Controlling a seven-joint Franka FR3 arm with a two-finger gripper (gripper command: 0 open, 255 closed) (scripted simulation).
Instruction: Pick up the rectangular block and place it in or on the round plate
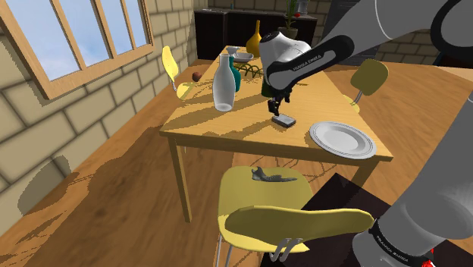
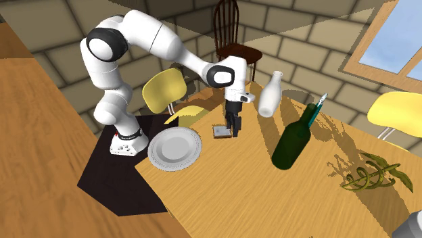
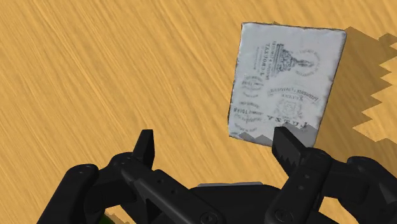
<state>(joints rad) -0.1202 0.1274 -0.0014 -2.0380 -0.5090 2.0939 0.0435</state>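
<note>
The rectangular block [image 3: 285,81] is a flat grey-white slab with faint printed stamps on its top, lying on the wooden table [image 1: 227,125]. In the wrist view my gripper [image 3: 216,146] is open; the block lies ahead of the right fingertip [image 3: 286,141], not between the fingers. From the shoulder view the gripper [image 1: 277,106] hangs just above the block [image 1: 285,120]. The round plate [image 1: 341,139] is white and sits near the table corner closest to the stand. In the second exterior view the block [image 2: 220,132] lies between the gripper [image 2: 233,126] and the plate [image 2: 175,149].
A white bottle [image 1: 222,85] and a dark green bottle [image 1: 234,76] stand farther back on the table. A yellow chair [image 1: 265,201] is pushed in at the near table edge. More tableware [image 1: 242,55] sits at the far end.
</note>
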